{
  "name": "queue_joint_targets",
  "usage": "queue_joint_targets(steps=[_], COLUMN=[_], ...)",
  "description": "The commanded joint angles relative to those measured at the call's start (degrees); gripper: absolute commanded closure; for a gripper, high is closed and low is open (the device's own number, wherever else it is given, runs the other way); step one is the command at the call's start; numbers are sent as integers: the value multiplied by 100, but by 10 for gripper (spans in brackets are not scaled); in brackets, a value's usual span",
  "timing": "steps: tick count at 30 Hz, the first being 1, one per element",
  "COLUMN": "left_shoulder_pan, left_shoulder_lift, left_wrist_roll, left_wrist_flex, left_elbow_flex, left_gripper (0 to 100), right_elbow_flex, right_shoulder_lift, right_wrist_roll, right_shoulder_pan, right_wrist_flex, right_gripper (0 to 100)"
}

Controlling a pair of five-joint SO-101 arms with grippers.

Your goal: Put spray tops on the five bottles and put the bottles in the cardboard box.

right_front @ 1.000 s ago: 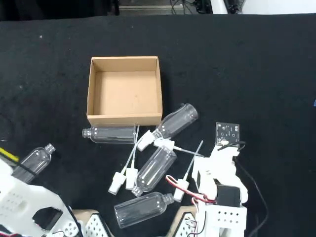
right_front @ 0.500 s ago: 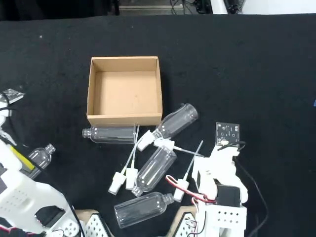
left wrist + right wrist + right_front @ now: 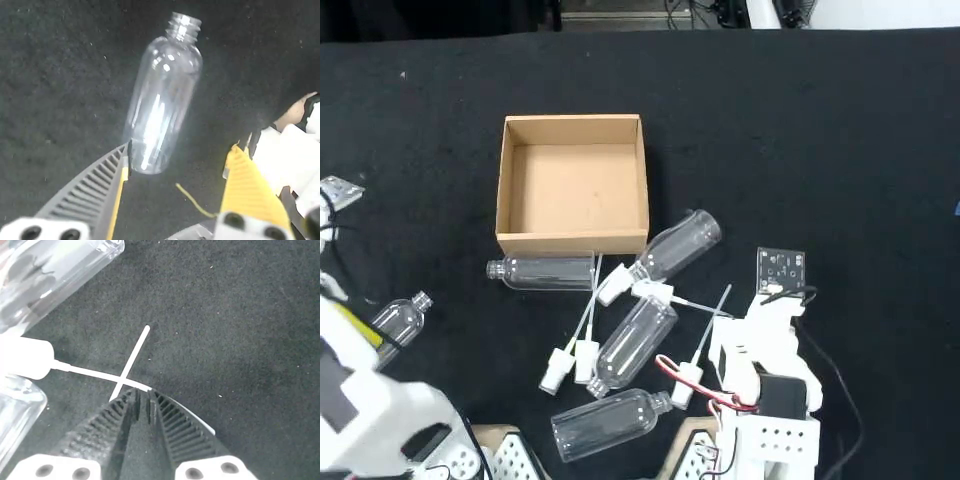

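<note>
Clear plastic, round and lying on its side: the bottle (image 3: 162, 95) in front of your left hand (image 3: 180, 155) is likely to roll if one finger reaches it first. That hand is spread wide and has hold of nothing. The bottle's base lies right at the tip of the grey finger (image 3: 97, 182) and its open neck points away from the hand, so the body sits ahead of the fingers rather than between them. Close now and I judge you would pinch only the base and shoot the bottle forward across the black counter (image 3: 50, 75). Get a finger on each side of the body before you squeeze.

Your right hand (image 3: 143, 402) is closed to a sliver with nothing in it. Two thin white tubes (image 3: 135, 351) cross just beyond its fingertips. One runs to a spray top (image 3: 22, 357) off to one side of the hand, where other bottles (image 3: 55, 270) lie close by. The tubes look slender enough to bend or skid under a fingertip, and nudging one could drag its top and stir the pile. The cardboard box (image 3: 572, 242) waits farther out beyond that pile, with none of the bottles in it yet.
</note>
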Motion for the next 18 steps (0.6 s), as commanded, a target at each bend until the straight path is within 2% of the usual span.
queue_joint_targets(steps=[1,5,7,9,13,18], left_shoulder_pan=[-40,-13,4,48,321,840], left_shoulder_lift=[-1407,-1855,-1916,-1899,-1899,-1829], left_wrist_roll=[-132,114,123,114,114,105], left_wrist_flex=[-396,-2075,-2470,-2532,-2532,-2585], left_elbow_flex=[954,2185,2615,2730,2730,2730], left_gripper=[714,714,713,705,614,635], right_elbow_flex=[-22,-22,-22,-22,-22,-22], right_shoulder_lift=[-549,-549,-549,-549,-549,-549], right_wrist_roll=[18,18,18,18,18,18], right_shoulder_pan=[88,88,88,88,88,88], right_wrist_flex=[44,44,44,44,44,44], right_gripper=[987,987,987,987,987,987])
